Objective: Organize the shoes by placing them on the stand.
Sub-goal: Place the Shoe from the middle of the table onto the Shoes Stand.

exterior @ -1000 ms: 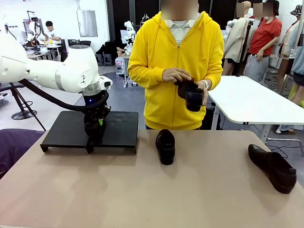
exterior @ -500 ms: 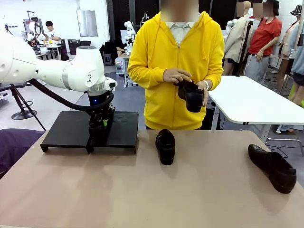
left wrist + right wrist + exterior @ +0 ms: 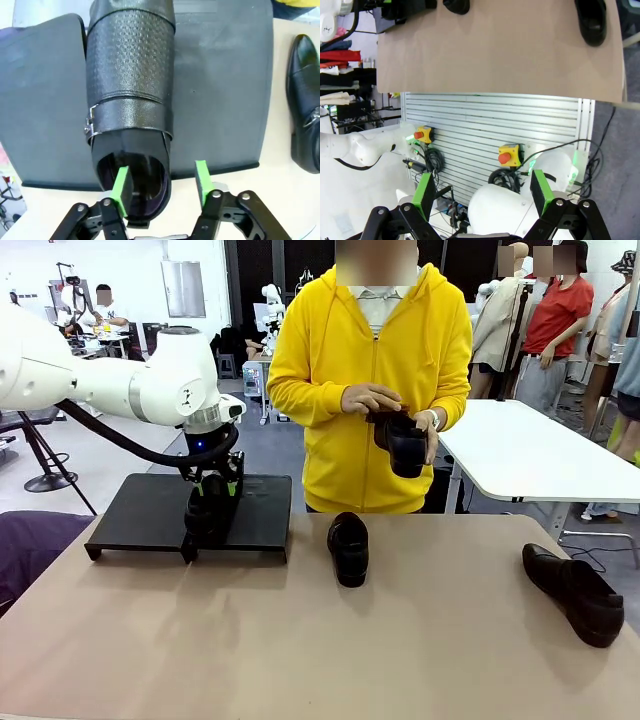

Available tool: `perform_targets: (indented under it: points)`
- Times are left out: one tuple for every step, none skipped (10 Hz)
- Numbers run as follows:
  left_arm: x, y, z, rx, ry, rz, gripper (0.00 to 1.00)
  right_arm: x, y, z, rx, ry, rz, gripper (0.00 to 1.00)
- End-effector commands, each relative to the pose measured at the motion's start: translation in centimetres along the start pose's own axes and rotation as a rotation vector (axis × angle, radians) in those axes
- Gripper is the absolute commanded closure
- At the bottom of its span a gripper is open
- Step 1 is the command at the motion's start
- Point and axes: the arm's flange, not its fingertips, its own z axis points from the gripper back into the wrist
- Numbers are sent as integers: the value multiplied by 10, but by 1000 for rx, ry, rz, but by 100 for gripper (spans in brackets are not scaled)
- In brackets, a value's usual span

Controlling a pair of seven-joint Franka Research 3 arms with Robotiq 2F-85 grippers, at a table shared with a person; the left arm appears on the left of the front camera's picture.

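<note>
Black leather shoe [image 3: 130, 100] sits on the stand [image 3: 140, 510], far left of the table [image 3: 300, 640]; left claw [image 3: 161, 181] straddles its heel wall with jaws slack, gripping nothing, probably done placing it. Right claw [image 3: 482, 192] hangs released too, well away

Looks down on a textured black shoe [image 3: 129, 75] lying on the stand [image 3: 225, 100], heel opening nearest. Finds the gripper [image 3: 161, 182] parted, one green pad [image 3: 121, 184] inside that opening, the other just outside the shoe's wall. Catches a glossy shoe [image 3: 305, 100] on the desk [image 3: 280, 200] beside the stand.
</note>
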Motion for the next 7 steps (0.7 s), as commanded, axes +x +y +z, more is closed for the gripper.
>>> perform_targets:
  points:
    - [-26, 10, 29, -70, 17, -88, 0, 0, 2, 4, 16, 4, 22, 0]
    - [-41, 15, 51, -88, 54, -142, 0, 0, 2, 4, 16, 4, 22, 0]
    - [-57, 23, 80, -96, 57, -213, 0, 0, 2, 4, 16, 4, 22, 0]
    - [-72, 35, 113, -105, 77, -253, 0, 0, 2, 4, 16, 4, 22, 0]
    - [-85, 47, 141, -148, 124, -292, 0, 0, 2, 4, 16, 4, 22, 0]
    - [-108, 63, 171, -334, 234, -441, 0, 0, 2, 4, 16, 4, 22, 0]
    - [-140, 79, 196, -459, 248, -404, 0, 0, 2, 4, 16, 4, 22, 0]
